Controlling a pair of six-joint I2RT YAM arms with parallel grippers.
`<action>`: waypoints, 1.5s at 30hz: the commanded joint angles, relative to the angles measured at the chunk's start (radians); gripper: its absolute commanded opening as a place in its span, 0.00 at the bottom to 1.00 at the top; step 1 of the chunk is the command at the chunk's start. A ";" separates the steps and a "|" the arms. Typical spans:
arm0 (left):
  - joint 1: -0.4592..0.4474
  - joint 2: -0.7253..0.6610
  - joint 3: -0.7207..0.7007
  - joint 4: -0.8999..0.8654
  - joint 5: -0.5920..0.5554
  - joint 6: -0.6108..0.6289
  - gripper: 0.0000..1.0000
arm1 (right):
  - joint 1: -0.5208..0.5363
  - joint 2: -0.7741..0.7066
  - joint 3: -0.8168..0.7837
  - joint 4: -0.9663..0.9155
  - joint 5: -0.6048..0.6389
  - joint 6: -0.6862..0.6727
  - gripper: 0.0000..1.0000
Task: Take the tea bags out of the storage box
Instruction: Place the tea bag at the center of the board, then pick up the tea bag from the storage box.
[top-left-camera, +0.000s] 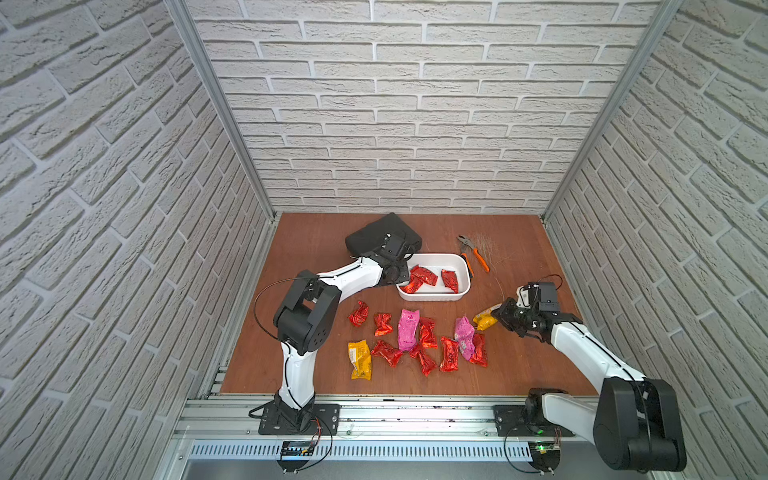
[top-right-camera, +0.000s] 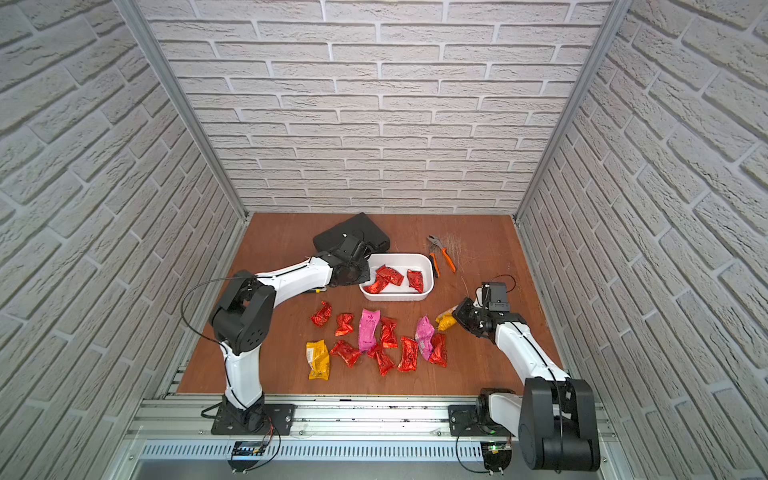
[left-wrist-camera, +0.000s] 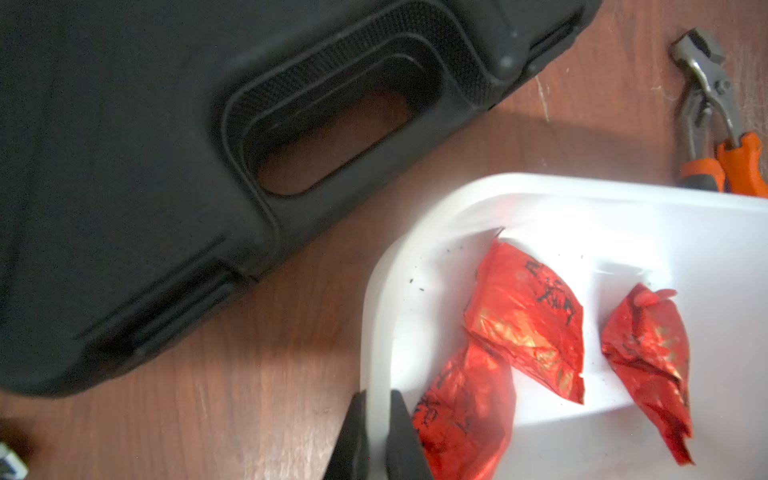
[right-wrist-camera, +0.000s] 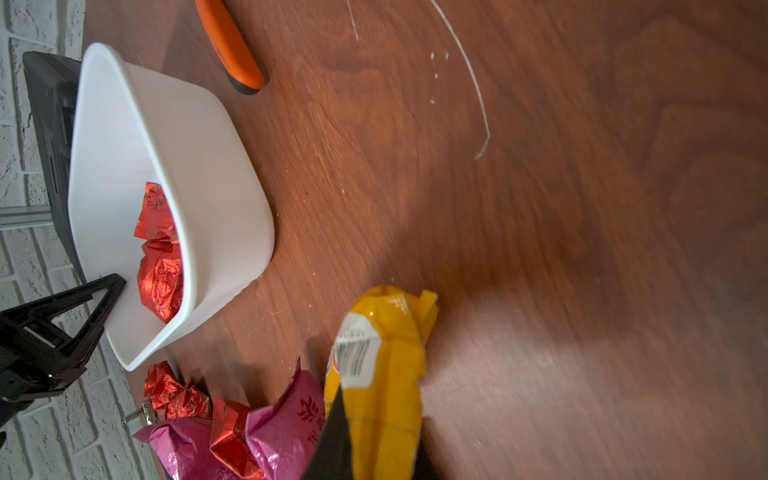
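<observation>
Tea bags (top-left-camera: 449, 353) and box (top-left-camera: 434, 296) on the table (top-left-camera: 519, 365), seen in both top views.

**Writing.** No brand name can be read. The three red bags (left-wrist-camera: 528, 320) inside the box carry black brush-like characters, too blurred to make out. The yellow bag (right-wrist-camera: 382, 374) bears a white label (right-wrist-camera: 353, 353) with a barcode. The pink bags (top-left-camera: 408, 329) show a dark red printed motif, which is also illegible.

**Left arm.** It rises from its base at the near edge, with the elbow high and the forearm reaching toward the box's left end. The left gripper (left-wrist-camera: 378, 399) straddles the box rim, one finger outside and one inside, closed on the wall.

**Right arm.** The forearm slants inward from the near right corner, with the wrist low. The right gripper (right-wrist-camera: 374, 457) is closed on the yellow bag, near the box's right end. Whether that bag touches the table cannot be told.

**Remaining bags.** Several red bags, both pink ones and a second yellow bag (top-left-camera: 359, 359) lie spread on the table in front of the box.

**Other items.** A black case (top-left-camera: 374, 232) lies behind the box's left end. Orange-handled pliers (top-left-camera: 473, 255) lie just beside its far right corner.
</observation>
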 joint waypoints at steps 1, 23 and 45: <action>-0.003 0.005 0.033 0.008 0.002 0.008 0.00 | -0.004 0.014 0.000 0.033 0.006 -0.020 0.26; -0.011 -0.016 -0.002 0.035 -0.019 -0.014 0.00 | 0.472 0.408 0.792 -0.418 0.423 -0.432 0.57; -0.011 -0.017 -0.005 0.026 -0.026 -0.021 0.00 | 0.529 0.933 1.191 -0.583 0.591 -0.376 0.40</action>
